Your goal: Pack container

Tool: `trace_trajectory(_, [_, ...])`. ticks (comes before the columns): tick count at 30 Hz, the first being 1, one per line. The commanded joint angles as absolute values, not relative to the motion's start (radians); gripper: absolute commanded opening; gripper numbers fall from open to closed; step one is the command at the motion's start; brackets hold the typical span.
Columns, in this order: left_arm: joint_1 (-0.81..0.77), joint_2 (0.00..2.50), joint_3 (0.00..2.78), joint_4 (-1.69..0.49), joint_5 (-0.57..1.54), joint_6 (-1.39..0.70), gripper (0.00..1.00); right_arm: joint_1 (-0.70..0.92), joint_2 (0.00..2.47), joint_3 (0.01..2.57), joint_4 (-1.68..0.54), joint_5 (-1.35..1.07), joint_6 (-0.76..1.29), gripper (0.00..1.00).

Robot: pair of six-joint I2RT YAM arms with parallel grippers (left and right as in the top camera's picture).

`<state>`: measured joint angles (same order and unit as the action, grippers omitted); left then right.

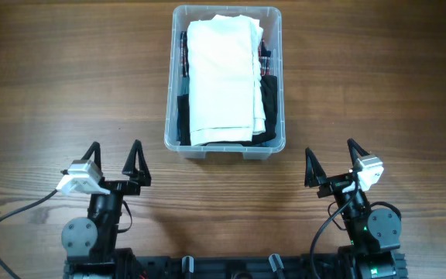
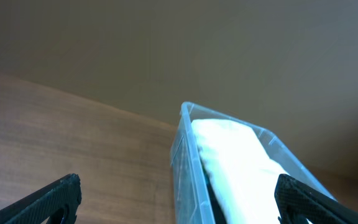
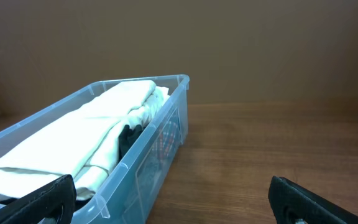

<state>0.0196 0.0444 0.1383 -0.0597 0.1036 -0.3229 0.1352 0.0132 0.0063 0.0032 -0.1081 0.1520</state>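
Observation:
The clear container (image 1: 172, 93) stands at the middle back of the wooden table, filled with folded clothes: a white cloth (image 1: 221, 81) lies on top of dark garments (image 1: 269, 105). My left gripper (image 1: 114, 157) moves, open, above the front left, clear of the bin, nothing between its fingers. My right gripper (image 1: 331, 159) is held open above the front right, also empty. From the left wrist the container (image 2: 188, 162) with the white cloth (image 2: 241, 162) lies ahead between the fingers (image 2: 55, 196). In the right wrist view the container (image 3: 148, 146) sits ahead on the left.
Bare wooden tabletop (image 1: 60, 77) surrounds the bin on all sides. The two arm bases (image 1: 91, 232) stand at the front edge, with a black cable trailing left. A plain brown wall (image 3: 229, 43) rises behind the table.

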Motion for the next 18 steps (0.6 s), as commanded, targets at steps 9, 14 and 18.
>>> trace_trajectory(9, [-0.005,0.002,0.047,-0.059,0.115,-0.313,1.00,0.131,0.005,0.005,0.007,-0.105,0.134,1.00])
trace_trajectory(14, [-0.005,0.002,0.032,-0.059,0.116,-0.314,1.00,0.131,0.005,0.005,0.007,-0.105,0.134,1.00])
trace_trajectory(18, [-0.005,0.002,0.006,-0.067,0.115,-0.312,1.00,0.130,0.007,0.005,0.007,-0.105,0.134,1.00])
